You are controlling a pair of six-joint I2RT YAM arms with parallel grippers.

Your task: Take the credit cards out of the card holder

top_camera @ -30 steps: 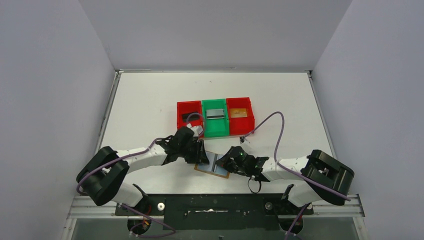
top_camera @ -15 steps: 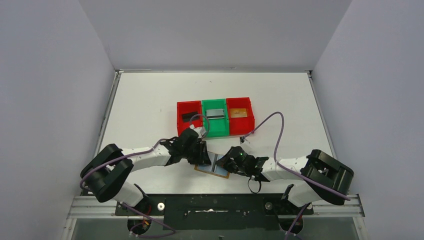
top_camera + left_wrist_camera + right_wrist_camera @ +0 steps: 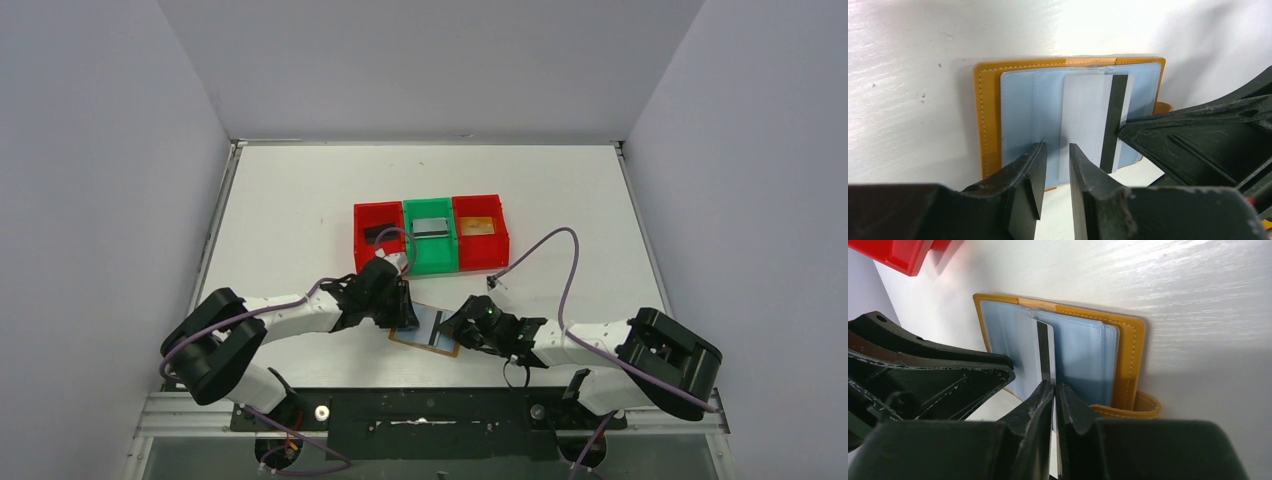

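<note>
Holder (image 3: 423,338) is lying open on the bench (image 3: 300,200) near the front edge at centre, just in front of the bins (image 3: 431,235). Both arms are stretching low and inward, meeting over it. Left hand (image 3: 1057,147) is sitting at the holder's near edge with its fingers a narrow gap apart, nothing clearly between them. Right hand (image 3: 1054,385) is coming in from the opposite side with its fingers nearly together, pinching the edge of a white card (image 3: 1083,115) with a dark stripe that is lying across the blue inner panel.
</note>
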